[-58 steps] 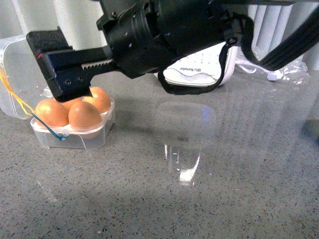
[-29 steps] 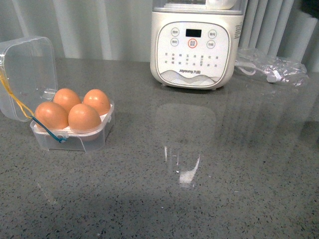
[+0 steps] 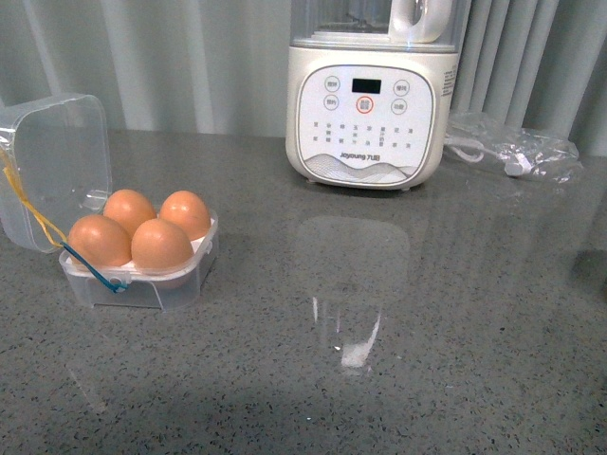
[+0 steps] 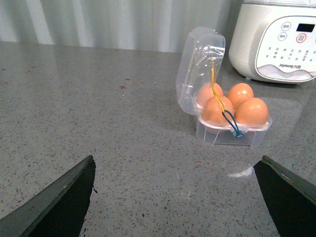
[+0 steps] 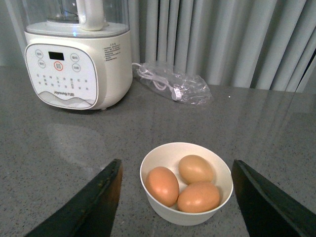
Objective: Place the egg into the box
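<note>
Front view: one clear box, lid open, holds four eggs, every cup filled. One white blender stands behind. Right wrist view: one white bowl holds three further eggs. Left gripper and right gripper: jaws wide, empty.

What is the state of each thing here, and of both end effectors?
box, lid open, tray full with four eggs
bowl, holds three eggs
blender, upright, display dark
left end effector, open, empty
right end effector, open, empty
</note>
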Controlling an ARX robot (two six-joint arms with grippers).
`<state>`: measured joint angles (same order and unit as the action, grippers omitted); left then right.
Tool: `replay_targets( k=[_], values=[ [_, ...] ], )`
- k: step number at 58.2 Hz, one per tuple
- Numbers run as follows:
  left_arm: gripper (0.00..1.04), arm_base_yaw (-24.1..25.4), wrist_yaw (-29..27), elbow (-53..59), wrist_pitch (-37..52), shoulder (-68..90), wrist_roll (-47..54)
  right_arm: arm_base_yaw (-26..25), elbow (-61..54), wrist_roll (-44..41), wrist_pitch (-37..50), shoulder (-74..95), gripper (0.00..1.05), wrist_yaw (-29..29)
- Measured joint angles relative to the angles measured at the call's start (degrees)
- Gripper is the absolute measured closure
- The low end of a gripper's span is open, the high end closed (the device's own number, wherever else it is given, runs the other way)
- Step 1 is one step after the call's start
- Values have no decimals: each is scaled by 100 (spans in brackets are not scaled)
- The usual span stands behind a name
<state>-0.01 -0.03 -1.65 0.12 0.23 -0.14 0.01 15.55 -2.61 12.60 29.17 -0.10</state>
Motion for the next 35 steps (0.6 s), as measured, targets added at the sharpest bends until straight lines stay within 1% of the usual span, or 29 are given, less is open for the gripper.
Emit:
replay_targets(
  k=[1,4,6,11,13,18,22,24,35],
  values=[
    [7,0,0,0,0,0,0,-2,-109,48,-2,-142,40,0],
    [7,0,0,0,0,0,0,-2,-214,98,4,-280,47,2],
    [7,0,0,0,0,0,0,-2,-302,133,13,-382,54,4],
    [7,0,0,0,0,0,0,-2,-455,164,24,-509,67,4],
    [7,0,0,0,0,0,0,-2,-544,179,26,-570,74,4],
    [7,0,0,0,0,0,0,-2,-686,188,26,-691,86,2],
    [7,0,0,0,0,0,0,-2,-791,197,26,-826,99,4],
    [7,0,0,0,0,0,0,-2,-835,190,24,-881,102,4],
    [7,0,0,0,0,0,0,-2,-1045,201,-44,-1167,101,2]
  ],
)
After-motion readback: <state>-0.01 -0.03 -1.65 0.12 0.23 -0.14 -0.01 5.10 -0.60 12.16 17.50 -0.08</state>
